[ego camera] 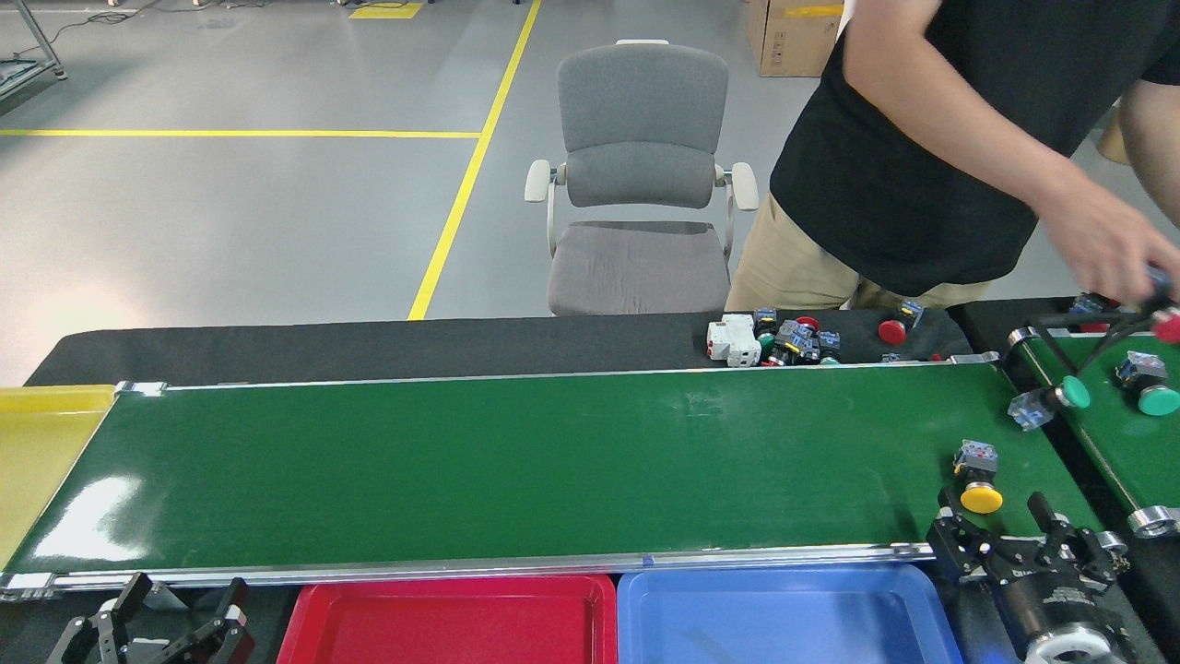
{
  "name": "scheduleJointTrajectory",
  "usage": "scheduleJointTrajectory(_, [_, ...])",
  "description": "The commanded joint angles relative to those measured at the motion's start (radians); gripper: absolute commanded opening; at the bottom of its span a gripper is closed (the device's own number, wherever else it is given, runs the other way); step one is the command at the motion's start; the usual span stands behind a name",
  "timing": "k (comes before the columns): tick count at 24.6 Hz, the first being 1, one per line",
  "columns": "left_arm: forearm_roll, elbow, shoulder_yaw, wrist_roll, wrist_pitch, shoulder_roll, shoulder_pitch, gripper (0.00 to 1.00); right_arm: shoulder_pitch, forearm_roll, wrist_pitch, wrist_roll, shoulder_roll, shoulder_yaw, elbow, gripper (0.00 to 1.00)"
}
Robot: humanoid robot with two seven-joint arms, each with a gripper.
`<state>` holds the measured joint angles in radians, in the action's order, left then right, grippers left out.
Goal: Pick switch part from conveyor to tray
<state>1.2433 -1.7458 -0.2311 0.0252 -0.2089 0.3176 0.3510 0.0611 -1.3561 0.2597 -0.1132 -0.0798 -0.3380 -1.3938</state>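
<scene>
Right tool (1009,526), black with fingers spread wide, sits at the near right corner of the conveyor (516,461), just short of the switch part (977,480), a small grey block with a round yellow cap lying on the glossy green belt. Left tool (157,618), also spread, rests below the near silver rail. Most of the belt lies bare. Beneath the rail, the shallow red tray (442,622) adjoins a blue tray (784,618).

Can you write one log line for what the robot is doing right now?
right gripper: open, beside yellow switch part | conveyor | red tray: empty | left gripper: open
</scene>
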Motion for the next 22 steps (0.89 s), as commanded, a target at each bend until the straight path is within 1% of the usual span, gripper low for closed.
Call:
scheduleJointTrajectory(1, [0.001, -0.008, -0.004, 0.009, -0.003, 0.009, -0.014, 1.00, 0.031, 0.000, -0.004, -0.011, -0.011, 0.007, 0.015, 0.99])
scheduleJointTrajectory(5, [0.001, -0.003, -0.004, 0.009, -0.003, 0.012, -0.023, 1.00, 0.060, 0.002, -0.007, -0.014, -0.009, 0.030, 0.067, 0.97])
scheduleJointTrajectory(6, [0.001, -0.004, -0.004, 0.009, -0.004, 0.015, -0.023, 1.00, 0.062, 0.000, -0.005, -0.016, -0.012, 0.031, 0.079, 0.93])
scheduleJointTrajectory(7, [0.001, -0.003, -0.004, 0.009, -0.004, 0.014, -0.023, 1.00, 0.063, -0.005, -0.005, -0.017, -0.012, 0.039, 0.087, 0.83])
scheduleJointTrajectory(8, [0.001, -0.001, -0.004, 0.009, -0.004, 0.015, -0.023, 1.00, 0.063, -0.005, -0.005, -0.022, -0.014, 0.053, 0.093, 0.65])
scheduleJointTrajectory(9, [0.001, 0.000, -0.004, 0.009, -0.003, 0.015, -0.023, 1.00, 0.063, -0.005, -0.005, -0.025, -0.018, 0.074, 0.093, 0.37])
scheduleJointTrajectory(10, [0.001, 0.000, -0.004, 0.007, -0.003, 0.015, -0.023, 1.00, 0.063, -0.003, -0.004, -0.025, -0.025, 0.089, 0.093, 0.18])
scheduleJointTrajectory(11, [0.001, 0.002, -0.004, 0.009, -0.003, 0.015, -0.023, 1.00, 0.063, 0.002, -0.004, -0.025, -0.028, 0.097, 0.093, 0.06])
scheduleJointTrajectory(12, [0.001, 0.002, -0.005, 0.009, -0.001, 0.015, -0.024, 1.00, 0.062, 0.003, 0.003, -0.025, -0.028, 0.100, 0.091, 0.02])
scheduleJointTrajectory(15, [-0.001, 0.002, -0.011, 0.007, -0.001, 0.009, -0.024, 1.00, 0.059, 0.003, 0.026, -0.022, -0.026, 0.108, 0.068, 0.01])
scheduleJointTrajectory(17, [-0.001, 0.002, -0.013, 0.007, -0.001, 0.009, -0.024, 1.00, 0.054, 0.003, 0.078, -0.020, -0.021, 0.125, 0.036, 0.01])
scheduleJointTrajectory(19, [0.001, 0.002, -0.011, 0.007, 0.002, 0.008, -0.021, 1.00, 0.046, 0.003, 0.164, -0.013, -0.017, 0.149, -0.014, 0.01])
scheduleJointTrajectory(20, [0.001, 0.003, -0.010, 0.007, 0.008, 0.006, -0.020, 1.00, 0.034, 0.009, 0.237, 0.003, -0.012, 0.177, -0.050, 0.01])
scheduleJointTrajectory(22, [0.004, 0.003, -0.004, 0.007, 0.008, 0.006, -0.020, 1.00, 0.013, 0.041, 0.415, 0.052, -0.011, 0.244, -0.126, 0.01])
